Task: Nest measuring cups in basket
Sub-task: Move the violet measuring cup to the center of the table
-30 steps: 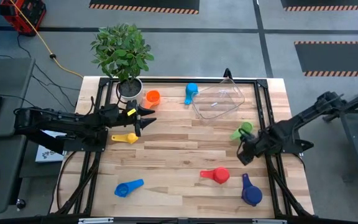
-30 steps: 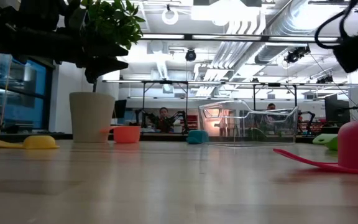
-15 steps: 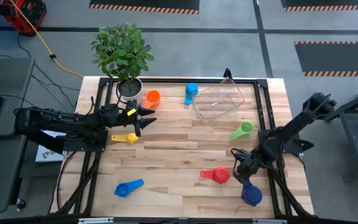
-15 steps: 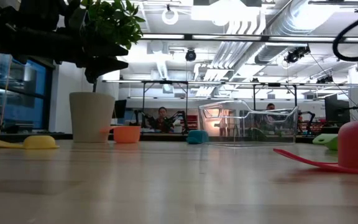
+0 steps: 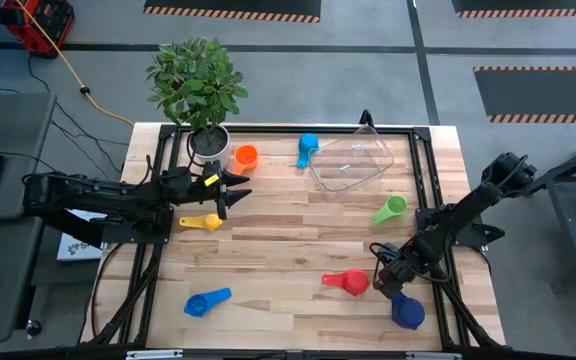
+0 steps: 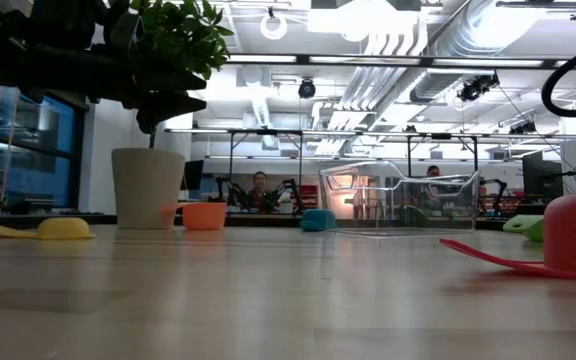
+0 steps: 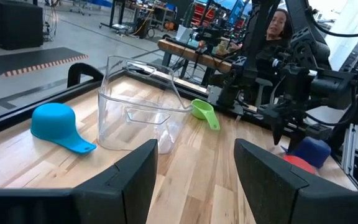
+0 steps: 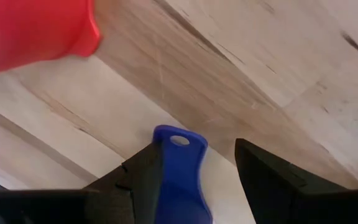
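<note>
My right gripper (image 5: pixel 385 276) points steeply down over the dark blue measuring cup (image 5: pixel 406 313). It is open, and its fingers stand on either side of the handle's holed end (image 8: pixel 179 142), just above the table. The red cup (image 5: pixel 348 282) lies beside it toward the table's left. Also on the wood are a green cup (image 5: pixel 389 210), a light blue cup (image 5: pixel 308 148), an orange cup (image 5: pixel 245 156), a yellow cup (image 5: pixel 201 221) and another blue cup (image 5: pixel 208 301). The clear basket (image 5: pixel 351 160) stands at the far side. My left gripper (image 5: pixel 236 190) waits open, level, near the yellow cup.
A white plant pot (image 5: pixel 208 142) with a leafy plant stands at the table's far left corner. A black frame (image 5: pixel 423 180) runs around the table's edges. Bare wood lies in the middle, between the yellow and red cups. A person (image 7: pixel 277 25) sits in the room beyond.
My right gripper has gone from beside the green cup toward the table's near edge and down, tipping more steeply downward. It has stopped over the dark blue cup's handle. The green cup, partly hidden by the arm before, now shows whole.
</note>
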Robot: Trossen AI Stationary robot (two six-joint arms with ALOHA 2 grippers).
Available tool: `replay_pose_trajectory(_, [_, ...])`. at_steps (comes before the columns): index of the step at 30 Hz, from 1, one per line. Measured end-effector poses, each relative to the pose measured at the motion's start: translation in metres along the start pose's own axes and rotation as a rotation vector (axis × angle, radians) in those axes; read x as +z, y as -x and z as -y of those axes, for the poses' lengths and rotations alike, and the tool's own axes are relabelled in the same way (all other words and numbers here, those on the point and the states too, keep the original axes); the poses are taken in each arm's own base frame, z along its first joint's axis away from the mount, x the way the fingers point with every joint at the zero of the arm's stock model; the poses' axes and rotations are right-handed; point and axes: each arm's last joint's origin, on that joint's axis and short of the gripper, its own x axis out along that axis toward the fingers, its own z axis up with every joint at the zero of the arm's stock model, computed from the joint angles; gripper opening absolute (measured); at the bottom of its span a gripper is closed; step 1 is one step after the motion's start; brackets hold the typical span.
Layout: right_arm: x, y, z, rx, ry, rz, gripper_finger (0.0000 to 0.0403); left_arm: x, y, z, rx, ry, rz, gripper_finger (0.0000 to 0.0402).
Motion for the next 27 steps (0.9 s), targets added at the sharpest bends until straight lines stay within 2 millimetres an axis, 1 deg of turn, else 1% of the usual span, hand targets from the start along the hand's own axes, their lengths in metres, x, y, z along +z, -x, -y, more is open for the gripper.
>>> replay_pose_trajectory(6, [0.0006,0.0000,-0.0015,0.016,0.024,0.018,0.0188,-0.0001,0.0000,0.0000,0.000,0.000,-0.001,0.0202])
replay_pose_trajectory(9, [0.0006,0.0001,-0.0036,0.037,0.031,0.023,0.0174,-0.0001,0.0000,0.0000,0.000,0.000,-0.001,0.0202])
replay_pose_trajectory(17, [0.0013,0.0002,-0.0049,0.050,0.036,0.047,0.0098,-0.0002,0.0000,0.0000,0.000,0.000,-0.002,0.0202])
replay_pose_trajectory(25, [0.0014,0.0002,-0.0048,0.048,0.076,0.052,0.0018,-0.0002,0.0000,0.0000,0.000,0.000,-0.002,0.0202])
replay_pose_trajectory(27, [0.0017,0.0003,-0.0050,0.050,0.096,0.063,0.0006,-0.0002,0.0000,0.0001,0.000,0.000,-0.002,0.0202])
